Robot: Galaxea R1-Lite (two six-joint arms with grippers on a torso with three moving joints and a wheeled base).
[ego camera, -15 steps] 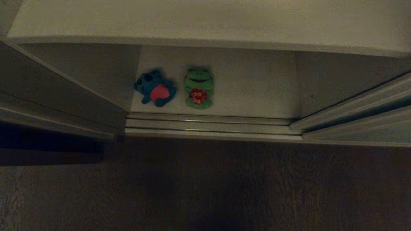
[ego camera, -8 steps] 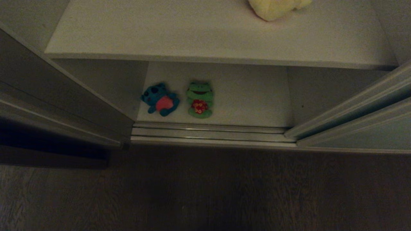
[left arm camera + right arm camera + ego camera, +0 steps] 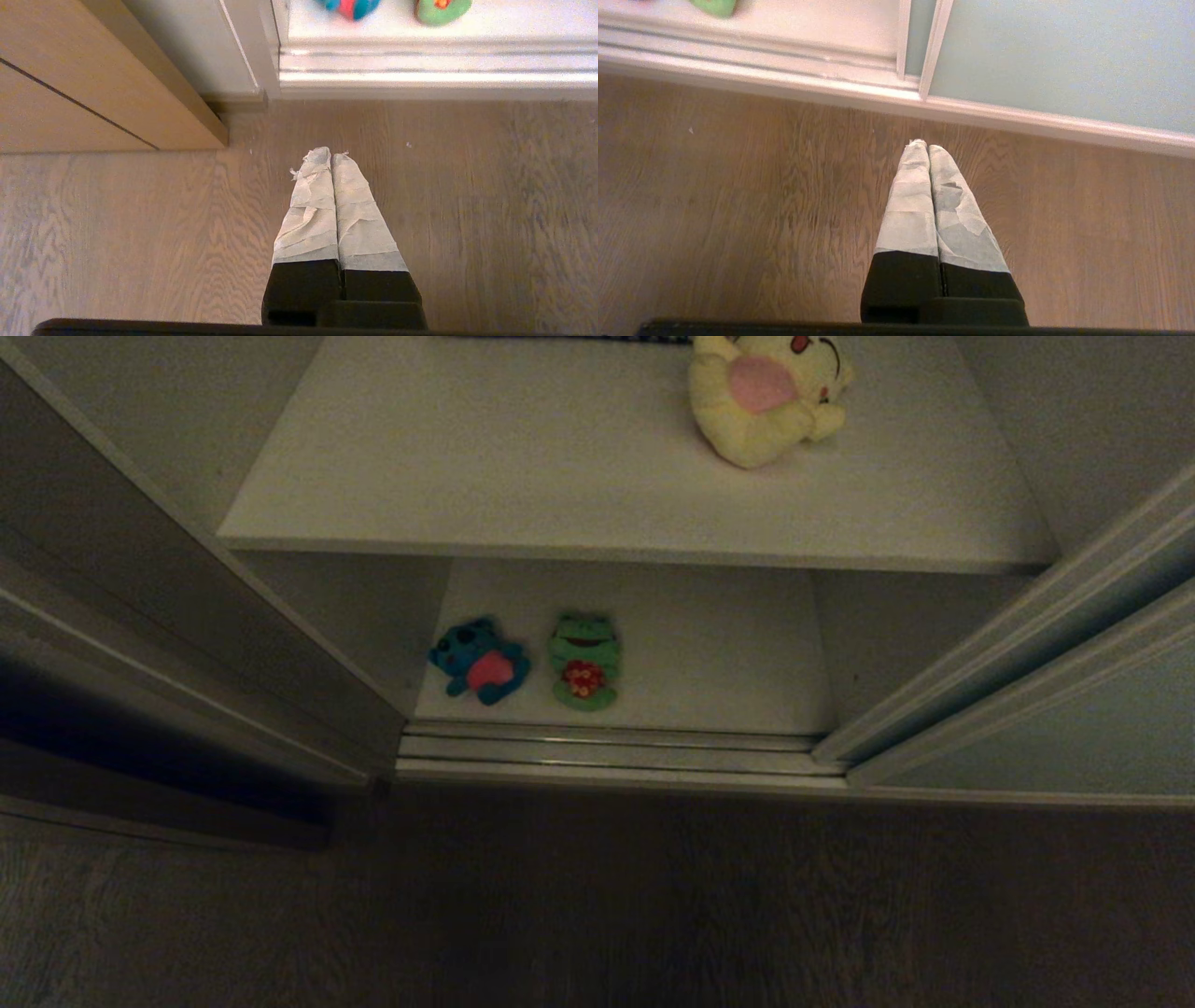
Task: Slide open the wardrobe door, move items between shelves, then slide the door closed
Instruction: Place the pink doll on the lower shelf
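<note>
We see the pale grey-green sliding door (image 3: 1074, 728) open at right; yellow plush (image 3: 761, 397) on the upper shelf (image 3: 523, 467), blue plush (image 3: 481, 661) and green frog (image 3: 584, 661) side by side on the lower shelf (image 3: 719, 653).

The upper white shelf (image 3: 560, 476) carries a yellow plush toy with a pink belly (image 3: 761, 401) toward its back right, and the edge of a dark patterned cloth (image 3: 569, 339) shows at its far end. The lower white shelf (image 3: 719, 653) holds a blue plush toy with a pink belly (image 3: 479, 660) and a green frog plush (image 3: 584, 661) lying just beside each other near its front left, behind the silver floor rails (image 3: 607, 753). Wood-grain floor (image 3: 597, 905) lies in front.
</note>
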